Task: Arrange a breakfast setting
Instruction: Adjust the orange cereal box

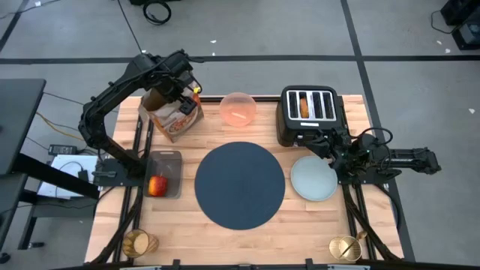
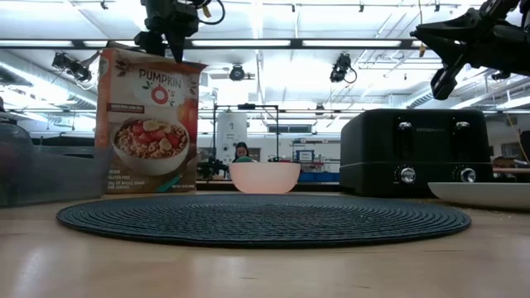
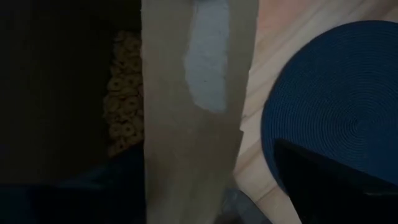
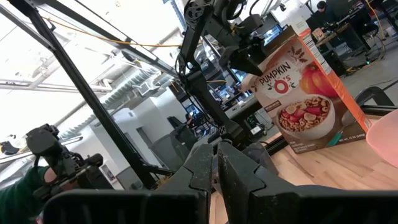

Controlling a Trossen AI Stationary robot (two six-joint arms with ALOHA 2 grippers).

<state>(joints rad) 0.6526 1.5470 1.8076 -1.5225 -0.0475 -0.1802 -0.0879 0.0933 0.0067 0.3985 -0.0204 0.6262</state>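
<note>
A pumpkin cereal box (image 1: pixel 174 116) stands upright at the table's far left, its top open. My left gripper (image 1: pixel 184 84) is right over it, open. One finger (image 3: pixel 323 186) is outside the brown top flap (image 3: pixel 193 124) and the other side is over the cereal (image 3: pixel 124 106); it also shows in the low view (image 2: pixel 168 41). The navy placemat (image 1: pixel 240 185) lies bare at the centre. The pink bowl (image 1: pixel 238 109) sits beyond it, and the pale plate (image 1: pixel 313 178) lies to its right. A bagel (image 1: pixel 304 107) sticks out of a toaster slot. My right gripper (image 1: pixel 330 152) is shut, empty and raised (image 2: pixel 445 79). My left gripper stands astride the cereal box's top flap from above, pointing down. I cannot tell whether either finger touches the flap.
The black toaster (image 1: pixel 309 112) stands at the far right. A red apple (image 1: pixel 157 185) lies in a clear tray (image 1: pixel 166 169) at the left. An amber cup (image 1: pixel 139 242) stands at the front left and a gold item (image 1: pixel 345 247) at the front right.
</note>
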